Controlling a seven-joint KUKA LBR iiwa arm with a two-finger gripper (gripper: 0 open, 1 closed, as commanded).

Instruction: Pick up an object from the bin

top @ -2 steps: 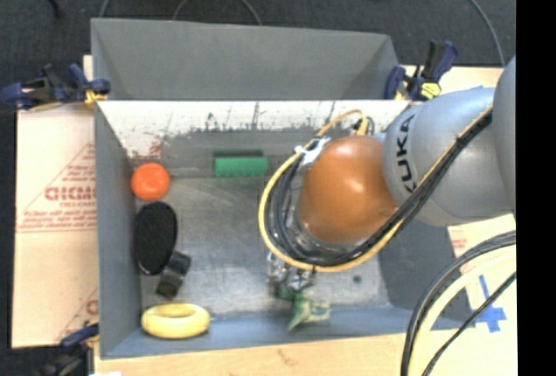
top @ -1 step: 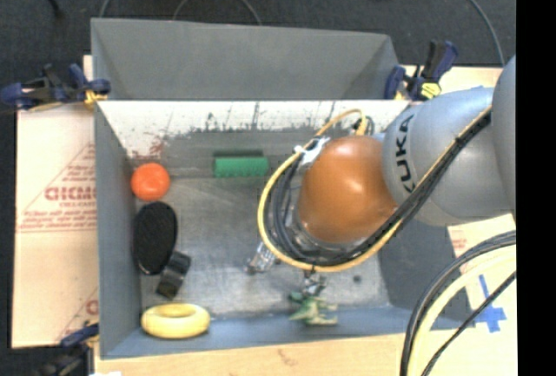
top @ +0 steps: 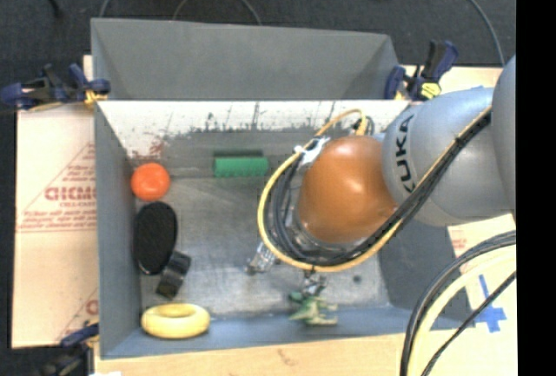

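We see the arm's orange domed wrist cover (top: 343, 188), ringed by yellow and black cables, hanging over the right half of the grey metal bin (top: 113, 192). Beneath it the gripper (top: 300, 268) sits low, near the bin's front wall. It is mostly hidden by the cover, so we cannot tell whether it is apart or together, and we see nothing held in it.

Nearest to it is a small green irregular thing (top: 311, 310), lying on the floor against the front wall, just beside the gripper's lower end. We cannot tell whether the two touch.

The rest lie well apart:
- a green rectangular block (top: 241, 165) near the back wall
- an orange ball (top: 150, 181) by the left wall
- a black oval pad (top: 155, 237) below the ball
- a small black piece (top: 172, 273) beside the pad
- a yellow ring (top: 175, 320) in the front left corner
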